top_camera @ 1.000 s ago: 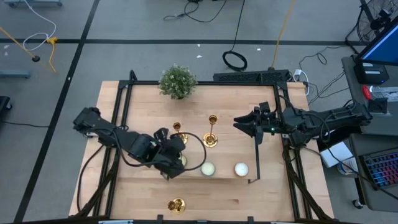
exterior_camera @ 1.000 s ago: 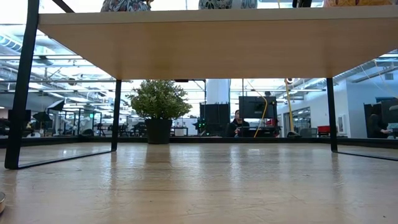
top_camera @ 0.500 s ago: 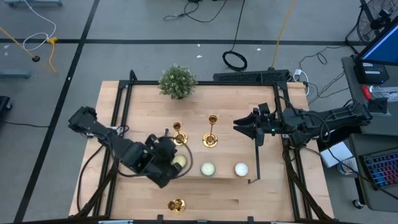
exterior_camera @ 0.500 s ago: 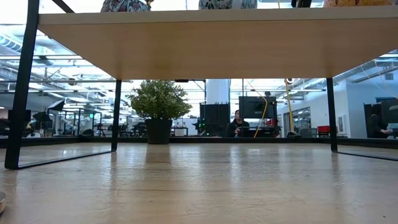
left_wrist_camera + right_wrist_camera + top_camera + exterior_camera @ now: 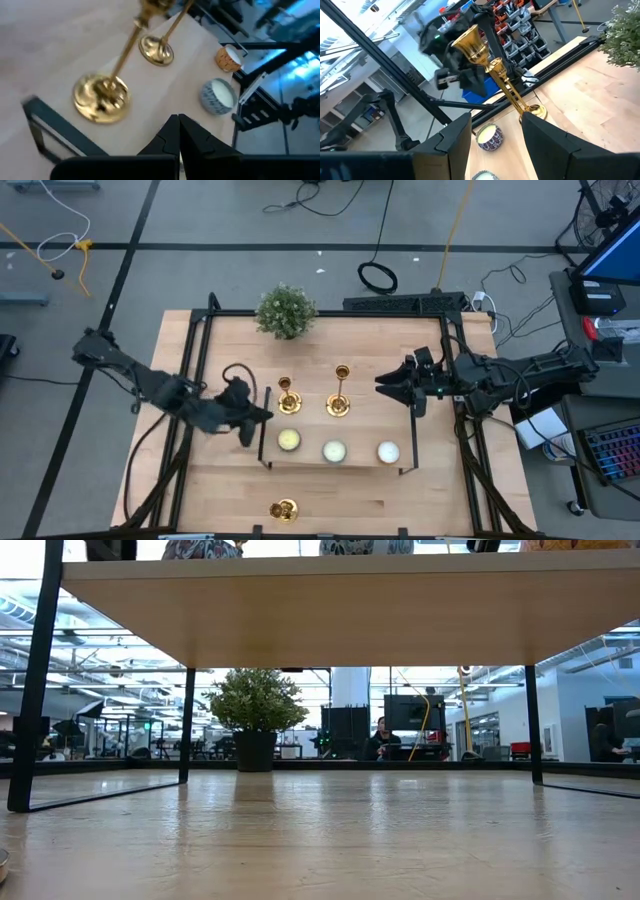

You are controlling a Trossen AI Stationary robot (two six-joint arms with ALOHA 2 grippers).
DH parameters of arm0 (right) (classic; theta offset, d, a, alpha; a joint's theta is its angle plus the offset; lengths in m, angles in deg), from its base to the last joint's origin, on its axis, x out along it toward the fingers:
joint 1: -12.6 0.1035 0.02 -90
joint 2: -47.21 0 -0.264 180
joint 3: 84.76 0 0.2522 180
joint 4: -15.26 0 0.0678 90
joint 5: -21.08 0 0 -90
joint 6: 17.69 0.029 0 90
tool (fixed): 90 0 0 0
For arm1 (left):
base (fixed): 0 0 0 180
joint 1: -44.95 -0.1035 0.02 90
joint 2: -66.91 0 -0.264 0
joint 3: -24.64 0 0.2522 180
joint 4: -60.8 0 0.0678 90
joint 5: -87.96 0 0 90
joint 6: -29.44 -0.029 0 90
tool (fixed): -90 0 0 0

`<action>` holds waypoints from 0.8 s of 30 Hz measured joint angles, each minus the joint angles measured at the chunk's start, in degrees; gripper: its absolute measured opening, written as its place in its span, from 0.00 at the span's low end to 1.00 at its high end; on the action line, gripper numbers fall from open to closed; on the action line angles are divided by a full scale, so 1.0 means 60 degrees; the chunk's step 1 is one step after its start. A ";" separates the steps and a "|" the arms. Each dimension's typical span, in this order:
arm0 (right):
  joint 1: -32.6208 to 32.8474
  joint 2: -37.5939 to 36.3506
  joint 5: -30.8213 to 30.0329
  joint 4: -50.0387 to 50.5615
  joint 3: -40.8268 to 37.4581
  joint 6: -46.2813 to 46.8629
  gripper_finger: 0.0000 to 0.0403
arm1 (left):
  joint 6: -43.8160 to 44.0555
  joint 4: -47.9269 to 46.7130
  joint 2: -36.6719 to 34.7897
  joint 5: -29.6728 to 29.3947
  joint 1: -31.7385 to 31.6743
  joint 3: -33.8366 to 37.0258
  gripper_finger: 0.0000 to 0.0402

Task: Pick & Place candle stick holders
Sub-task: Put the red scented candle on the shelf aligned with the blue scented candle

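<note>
potted plant (image 5: 256,718), wooden shelf (image 5: 340,615) overhead

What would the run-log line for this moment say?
left gripper: shut, empty, left of shelf candlesticks | right gripper: open, empty, waiting at right | two candlesticks upright on shelf | third candlestick at near edge

From table height the shelf (image 5: 320,600) hides nearly everything standing on it; only slivers of candle jars (image 5: 355,546) peek over its edge, cut off by the frame. A round object (image 5: 2,862) is clipped at that picture's left edge, too little to identify. In the left wrist view a holder (image 5: 107,82) loses its cup past the frame edge, and everything there is smeared by blur. The person (image 5: 381,740) far behind is too small to make out.
</note>
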State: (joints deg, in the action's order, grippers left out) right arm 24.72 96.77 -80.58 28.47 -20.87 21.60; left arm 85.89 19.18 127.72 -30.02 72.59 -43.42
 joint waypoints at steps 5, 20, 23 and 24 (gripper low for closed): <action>0.0000 0.0000 0.0014 -0.0002 0.0000 0.0038 0.42 | -0.2435 0.1708 -0.0575 0.0693 -0.0421 0.1186 0.00; 0.0000 0.0004 -0.0015 -0.0005 0.0000 0.0511 0.42 | -0.3972 0.2098 0.1610 -0.0277 -0.0280 0.1167 0.00; 0.0000 0.0036 -0.0022 -0.0009 0.0000 0.0515 0.42 | -0.4030 0.2199 0.1767 -0.0136 -0.0269 0.1164 0.00; 0.0000 0.0044 -0.0022 0.0005 0.0000 0.0518 0.42 | -0.4037 0.2239 0.1785 -0.0070 -0.0269 0.1164 0.00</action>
State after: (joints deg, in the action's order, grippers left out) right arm 24.72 97.04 -80.71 28.50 -20.87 24.72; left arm 61.67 32.62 138.43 -30.44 70.97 -36.43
